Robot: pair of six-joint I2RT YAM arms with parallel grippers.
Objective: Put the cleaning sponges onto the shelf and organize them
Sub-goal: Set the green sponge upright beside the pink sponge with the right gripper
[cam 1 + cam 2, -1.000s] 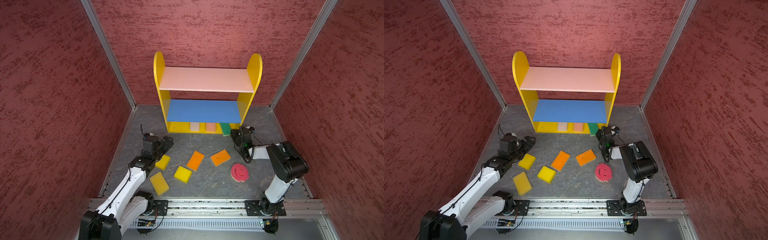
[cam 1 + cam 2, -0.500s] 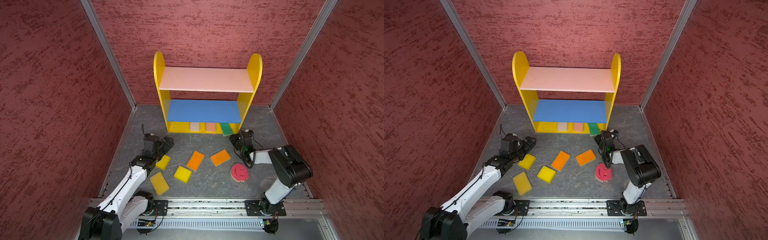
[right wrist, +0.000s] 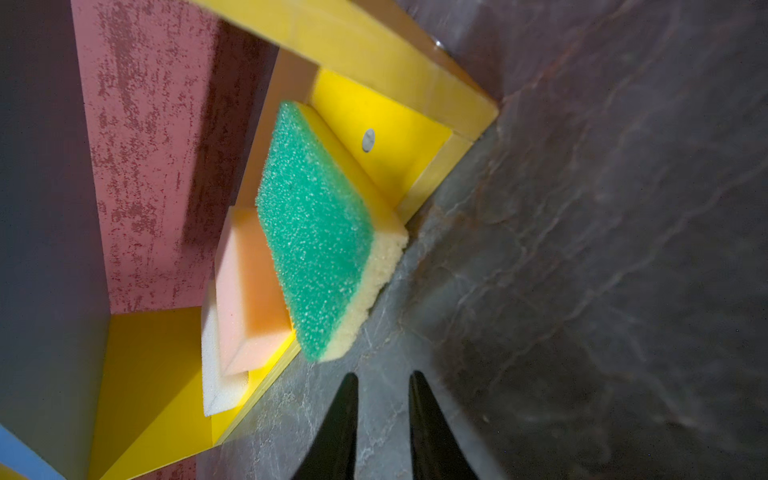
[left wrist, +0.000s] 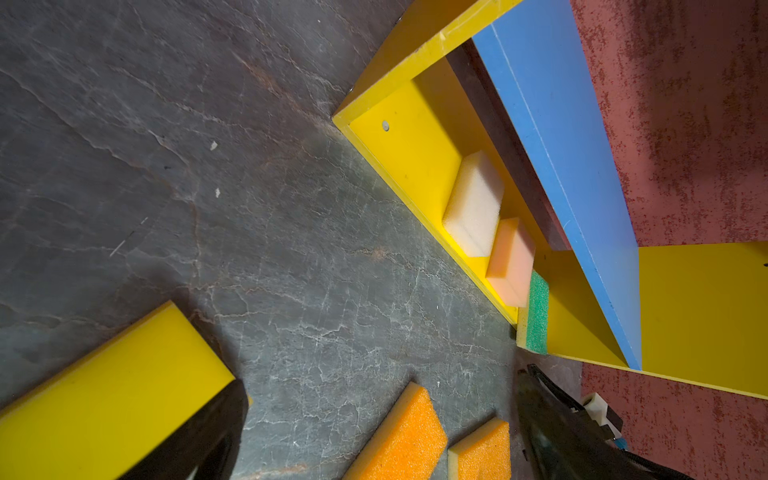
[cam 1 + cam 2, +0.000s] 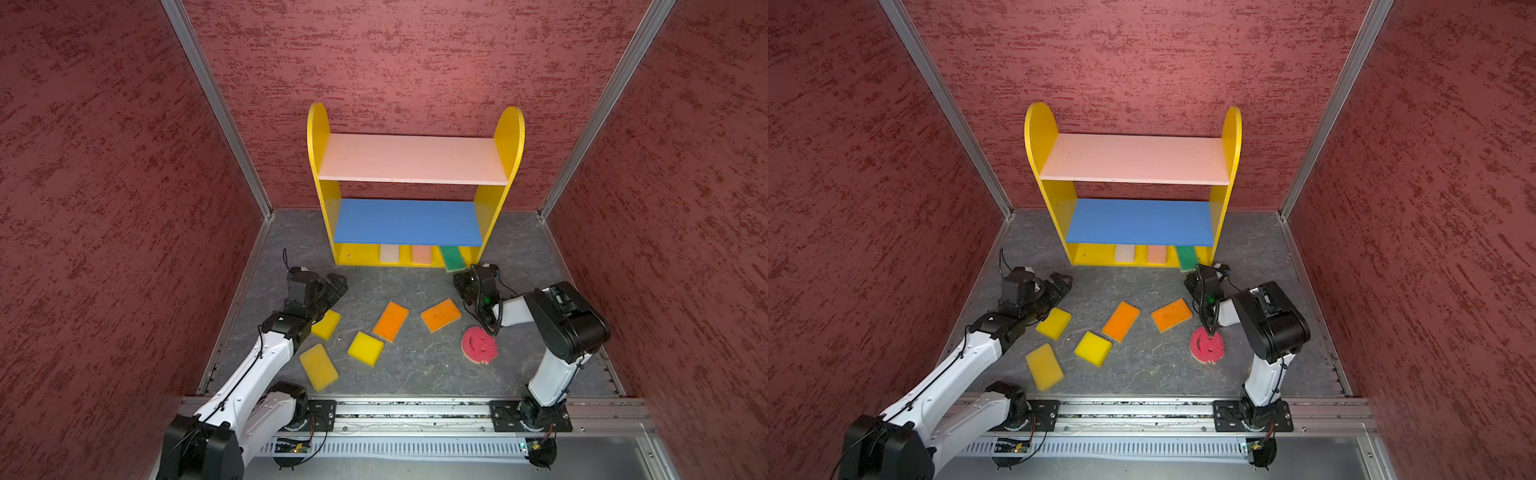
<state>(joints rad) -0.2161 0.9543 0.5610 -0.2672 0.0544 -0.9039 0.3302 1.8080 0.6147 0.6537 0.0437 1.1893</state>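
Right end effector (image 3: 383, 376) lowers in front of green sponge (image 3: 316, 232), jaws closing

Left gripper (image 5: 337, 284), lower left of centre: fingers spread fully. Right gripper (image 5: 459, 277), right of centre: fingers narrowly parted.

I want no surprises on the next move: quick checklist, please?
1. Green sponge fully on bottom board: not ok, skewed, corner overhangs the front edge.
2. Right pincer empty: ok, jaws slightly parted, short of that sponge.
3. Left pincer open: ok, by a yellow sponge.
4. Free room on bottom board beside cream sponge: ok.
5. Floor cleared: not ok, six sponges lie there.
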